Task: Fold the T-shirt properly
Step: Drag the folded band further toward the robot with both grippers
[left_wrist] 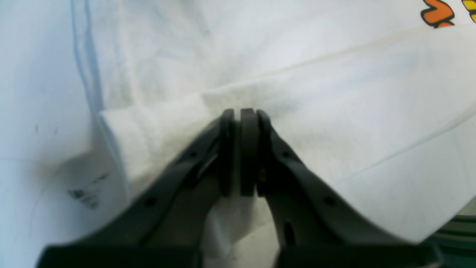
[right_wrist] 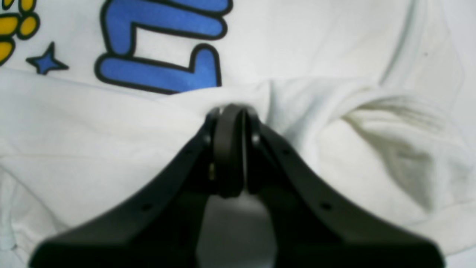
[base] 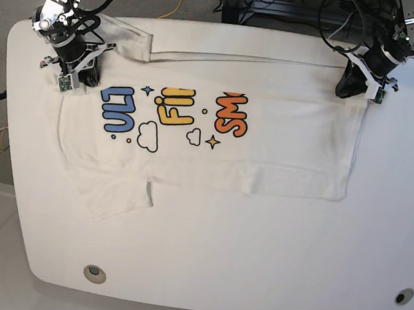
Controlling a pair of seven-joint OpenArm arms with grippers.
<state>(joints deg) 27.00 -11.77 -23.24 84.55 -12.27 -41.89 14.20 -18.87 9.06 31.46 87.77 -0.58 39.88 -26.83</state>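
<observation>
Shirt point(base: 266, 153) lies flat on the table point(base: 256, 255), print up, near sleeve still spread out toward the front edge. The far long edge is doubled over toward the middle, likely a first lengthwise fold. Right gripper point(base: 73, 78) pinches the fold at the collar end, beside the blue letters; left gripper point(base: 360, 88) pinches it at the hem end. Both jaws narrow, clamped on cloth, probably holding the fold taut and straight. Both arms reach down from the far corners, wrists angled inward.

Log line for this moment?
left gripper: shut on T-shirt | right gripper: shut on T-shirt | far edge folded over print
</observation>
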